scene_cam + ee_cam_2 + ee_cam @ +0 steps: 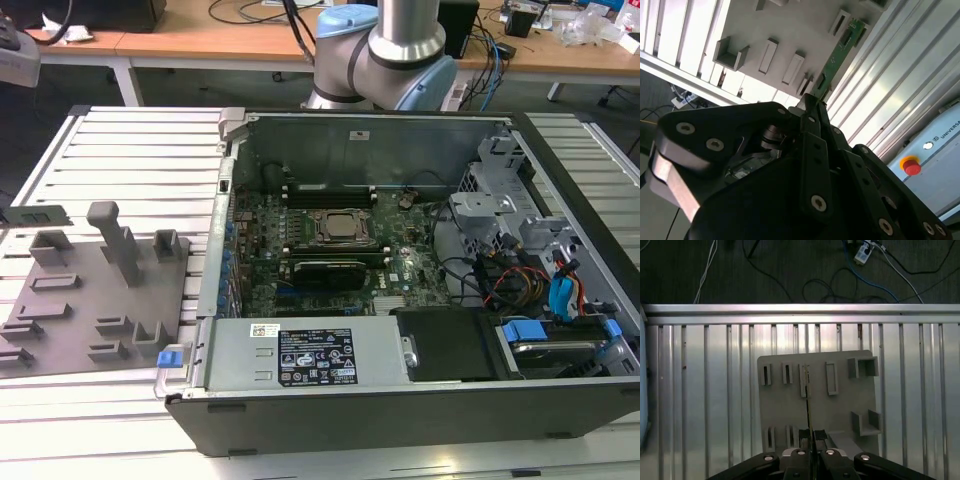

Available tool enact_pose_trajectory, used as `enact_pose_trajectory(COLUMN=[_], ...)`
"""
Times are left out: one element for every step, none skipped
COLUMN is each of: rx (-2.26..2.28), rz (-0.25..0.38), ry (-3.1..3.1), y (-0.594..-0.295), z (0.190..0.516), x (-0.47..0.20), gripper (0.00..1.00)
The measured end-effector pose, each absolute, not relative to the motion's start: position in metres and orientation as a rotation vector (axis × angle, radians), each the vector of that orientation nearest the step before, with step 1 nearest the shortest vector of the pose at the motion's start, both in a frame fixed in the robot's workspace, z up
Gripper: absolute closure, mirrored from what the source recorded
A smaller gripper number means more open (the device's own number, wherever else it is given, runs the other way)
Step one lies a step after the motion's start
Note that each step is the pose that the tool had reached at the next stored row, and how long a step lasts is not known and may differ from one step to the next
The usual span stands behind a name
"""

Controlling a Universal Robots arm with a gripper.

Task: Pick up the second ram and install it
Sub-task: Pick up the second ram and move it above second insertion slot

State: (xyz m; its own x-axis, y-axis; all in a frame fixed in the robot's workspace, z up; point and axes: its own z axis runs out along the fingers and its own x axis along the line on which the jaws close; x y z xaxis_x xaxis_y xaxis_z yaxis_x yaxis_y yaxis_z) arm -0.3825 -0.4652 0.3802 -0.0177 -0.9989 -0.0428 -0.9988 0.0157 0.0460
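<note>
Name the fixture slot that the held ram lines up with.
The narrow slot between the two short slots and the wider frame: in the first wrist view the second ram, edge-on in the gripper, points at it.

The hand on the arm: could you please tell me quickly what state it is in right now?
Hand: closed, holding the second ram.

Even overhead light filled the exterior view: the slatted table [130,150] was bright, the computer case [370,150] shadowed inside. In the second wrist view glare washed the slats pale, and the gripper [812,100] stood in dark silhouette, the second ram [838,54] well lit. The first wrist view's floor [790,270] lay dim.
</note>
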Motion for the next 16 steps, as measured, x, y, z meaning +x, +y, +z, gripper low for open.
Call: enact_pose_trajectory(rx=[2.2, 2.2, 2.2, 2.2, 2.2, 2.2, 2.2, 2.2, 2.2, 2.201, 2.2, 2.2, 2.2, 2.201, 2.201, 2.2], rz=[-0.099, -0.099, -0.099, -0.099, -0.099, -0.099, -0.099, -0.099, -0.099, -0.099, -0.099, -0.099, -0.099, -0.099, -0.099, -0.099], ry=[-2.238, -2.238, -2.238, -2.238, -2.238, -2.238, -2.238, -2.238, -2.238, -2.237, -2.238, -2.238, -2.238, -2.237, -2.238, -2.238], y=[-0.464, -0.464, -0.463, -0.462, -0.461, -0.46, -0.459, -0.458, -0.455, -0.454, -0.453, -0.453, -0.451, -0.45, -0.45, -0.449], z=[0.382, 0.383, 0.385, 0.387, 0.389, 0.391, 0.392, 0.394, 0.399, 0.402, 0.402, 0.404, 0.406, 0.408, 0.409, 0.41], x=[-0.382, -0.382, -0.382, -0.382, -0.382, -0.382, -0.382, -0.382, -0.382, -0.382, -0.382, -0.382, -0.382, -0.382, -0.382, -0.382], gripper=[0.86, 0.86, 0.86, 0.86, 0.86, 0.86, 0.86, 0.86, 0.86, 0.86, 0.86, 0.86, 0.86, 0.86, 0.86, 0.86])
